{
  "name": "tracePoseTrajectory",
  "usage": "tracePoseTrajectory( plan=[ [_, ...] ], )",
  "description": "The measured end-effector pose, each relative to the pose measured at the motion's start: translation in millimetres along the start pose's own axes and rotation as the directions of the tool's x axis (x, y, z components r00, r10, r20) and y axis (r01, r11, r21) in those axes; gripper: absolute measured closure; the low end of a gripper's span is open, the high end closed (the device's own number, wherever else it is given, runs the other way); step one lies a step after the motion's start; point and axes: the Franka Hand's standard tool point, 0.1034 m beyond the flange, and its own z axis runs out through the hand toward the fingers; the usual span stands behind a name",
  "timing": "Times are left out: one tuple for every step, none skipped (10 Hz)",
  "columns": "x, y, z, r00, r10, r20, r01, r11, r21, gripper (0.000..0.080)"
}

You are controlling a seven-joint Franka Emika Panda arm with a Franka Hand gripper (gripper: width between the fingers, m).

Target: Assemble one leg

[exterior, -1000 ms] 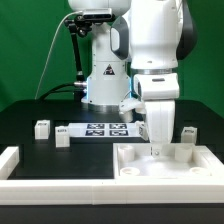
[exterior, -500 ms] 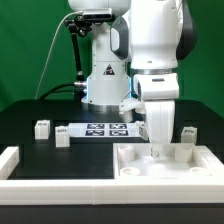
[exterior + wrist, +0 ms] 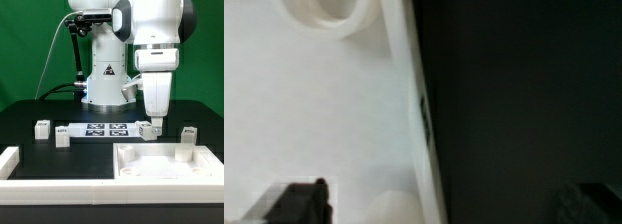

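The large white tray-like piece point(image 3: 150, 168) lies at the front on the exterior view's right. My gripper point(image 3: 155, 118) hangs above its far edge, open and empty. In the wrist view the gripper point(image 3: 446, 206) has one dark finger point(image 3: 295, 204) over the white tray surface point(image 3: 313, 110) and the other over the dark table. A round hole point(image 3: 324, 14) shows in the tray. Small white legs stand on the table: one point(image 3: 148, 128) just behind the gripper, one point(image 3: 190, 132) on the right, and two on the left point(image 3: 41, 127) point(image 3: 62, 135).
The marker board point(image 3: 100, 128) lies flat in the middle behind the tray. A white raised rail point(image 3: 20, 162) runs along the front and the left corner. The robot base point(image 3: 105, 75) stands at the back.
My gripper has risen straight up from the tray, where it was low a second ago, and now hangs above it, revealing a leg behind it.
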Motion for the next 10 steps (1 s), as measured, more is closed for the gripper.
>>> tracePoseTrajectory(
  plan=[
    [-1.3,-0.3,1.2,1.000,-0.009,0.001,0.009,1.000,0.002,0.0150],
    [-1.7,-0.2,1.3,1.000,-0.003,0.001,0.003,1.000,0.002,0.0150],
    [-0.4,-0.6,1.3,0.988,0.156,-0.004,-0.156,0.988,0.006,0.0150],
    [-0.4,-1.4,1.8,0.957,0.289,-0.007,-0.289,0.957,0.010,0.0150],
    [-2.9,-5.0,3.4,0.903,0.429,-0.014,-0.429,0.903,0.015,0.0150],
    [1.4,-11.3,2.9,0.833,0.552,-0.036,-0.552,0.834,0.008,0.0150],
    [10.7,-20.3,3.8,0.704,0.709,-0.040,-0.709,0.705,0.022,0.0150],
    [20.9,-25.9,4.9,0.589,0.808,-0.035,-0.807,0.590,0.038,0.0150],
    [31.1,-30.8,6.5,0.475,0.880,-0.029,-0.878,0.476,0.051,0.0150],
    [42.7,-35.2,7.0,0.334,0.943,-0.020,-0.940,0.334,0.064,0.0150]
  ],
)
